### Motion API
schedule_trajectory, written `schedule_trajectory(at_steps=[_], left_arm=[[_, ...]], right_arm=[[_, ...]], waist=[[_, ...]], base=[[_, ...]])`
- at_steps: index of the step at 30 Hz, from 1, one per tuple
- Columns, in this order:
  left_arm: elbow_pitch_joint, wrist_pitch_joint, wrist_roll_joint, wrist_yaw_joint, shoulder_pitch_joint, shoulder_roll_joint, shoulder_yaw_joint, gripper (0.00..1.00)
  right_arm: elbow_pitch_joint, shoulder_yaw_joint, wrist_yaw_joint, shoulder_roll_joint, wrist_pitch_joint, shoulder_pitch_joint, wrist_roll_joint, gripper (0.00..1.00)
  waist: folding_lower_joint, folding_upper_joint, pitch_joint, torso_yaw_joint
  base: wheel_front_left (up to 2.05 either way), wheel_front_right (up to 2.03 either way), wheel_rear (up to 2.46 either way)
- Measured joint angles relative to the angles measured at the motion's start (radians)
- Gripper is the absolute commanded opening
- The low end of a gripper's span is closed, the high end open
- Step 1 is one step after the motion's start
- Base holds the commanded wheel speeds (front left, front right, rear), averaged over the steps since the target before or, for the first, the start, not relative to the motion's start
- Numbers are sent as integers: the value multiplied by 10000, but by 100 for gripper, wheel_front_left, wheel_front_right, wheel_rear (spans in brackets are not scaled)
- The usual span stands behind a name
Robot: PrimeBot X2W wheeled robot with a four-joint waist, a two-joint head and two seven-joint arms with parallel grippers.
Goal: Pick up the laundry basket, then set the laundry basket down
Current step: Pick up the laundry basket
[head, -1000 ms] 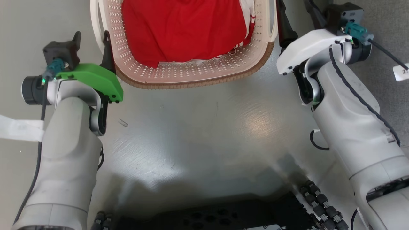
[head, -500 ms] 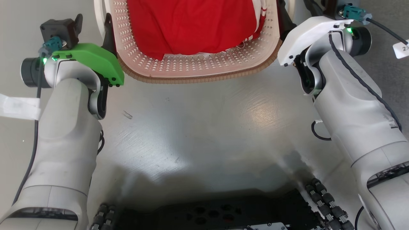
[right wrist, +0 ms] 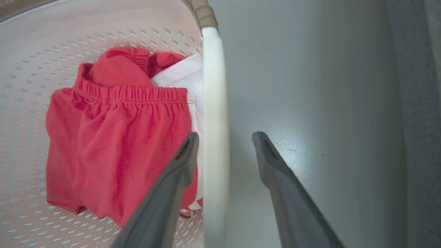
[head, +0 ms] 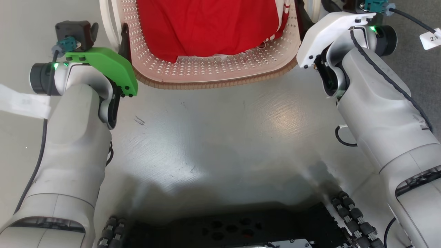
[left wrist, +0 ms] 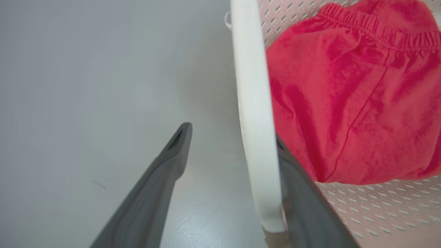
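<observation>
Cream-white perforated plastic laundry basket holds red cloth. The left pincer and the right pincer each straddle a white side handle, parted, seemingly unclamped.

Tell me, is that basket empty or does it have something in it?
Not empty: red clothing lies inside the laundry basket, with a white garment beside it.

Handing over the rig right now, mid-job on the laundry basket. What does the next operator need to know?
Grippers: left gripper open, jaws astride the left handle; right gripper open, jaws astride the right handle.
The laundry basket seems to rest on the grey floor ahead, red garment inside.
Done: both grippers lined up at the handles.
Left: close, lift, set down.
</observation>
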Motion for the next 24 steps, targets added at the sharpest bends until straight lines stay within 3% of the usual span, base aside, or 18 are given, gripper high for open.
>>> schedule_trajectory(at_steps=[1, 2, 3, 4, 5, 8, 9, 10, 11, 12, 24], left_arm=[[56, 31, -13, -8, -13, 0, -46, 99], [104, 36, -15, -8, -32, 0, -88, 93], [142, 40, -33, -12, -52, 0, -127, 84], [182, 46, -84, -25, -85, 0, -169, 66], [219, 81, -157, -69, -130, 0, -217, 56], [268, 84, -288, -100, -217, 6, -349, 37], [282, 84, -305, -100, -244, 6, -387, 28], [297, 84, -345, -100, -267, 6, -416, 16], [320, 82, -380, -105, -291, 2, -453, 1], [337, 82, -397, -136, -310, -6, -502, 0], [665, -36, -755, -194, -500, -73, -867, 0]], right_arm=[[42, 54, 0, -4, 8, -17, 31, 80], [100, 113, 0, -6, 98, -41, 54, 69], [142, 171, 0, -6, 123, -58, 67, 60], [167, 221, 0, -4, 150, -81, 92, 49], [198, 270, 0, -6, 174, -127, 167, 46], [240, 405, -2, -6, 184, -255, 330, 30], [251, 462, -2, -6, 207, -290, 351, 18], [265, 516, -2, -4, 207, -328, 368, 9], [274, 562, -2, -4, 209, -364, 408, 7], [284, 598, -2, -8, 211, -382, 441, 0], [548, 1074, -13, 36, 203, -390, 988, 0]], waist=[[0, 0, 9, 1], [0, 0, 17, 2], [0, 0, 25, 2], [0, 0, 33, 2], [0, 0, 41, 2], [0, 0, 62, -1], [0, 0, 67, -3], [0, 0, 71, -5], [0, 0, 75, -8], [0, 0, 78, -12], [0, 0, -89, -80]], base=[[0, 0, 0], [0, 0, 0], [0, 0, 0], [0, 0, 0], [0, 0, 0], [0, 0, 0], [0, 0, 0], [0, 0, 0], [0, 0, 0], [0, 0, 0], [0, 0, 0]])
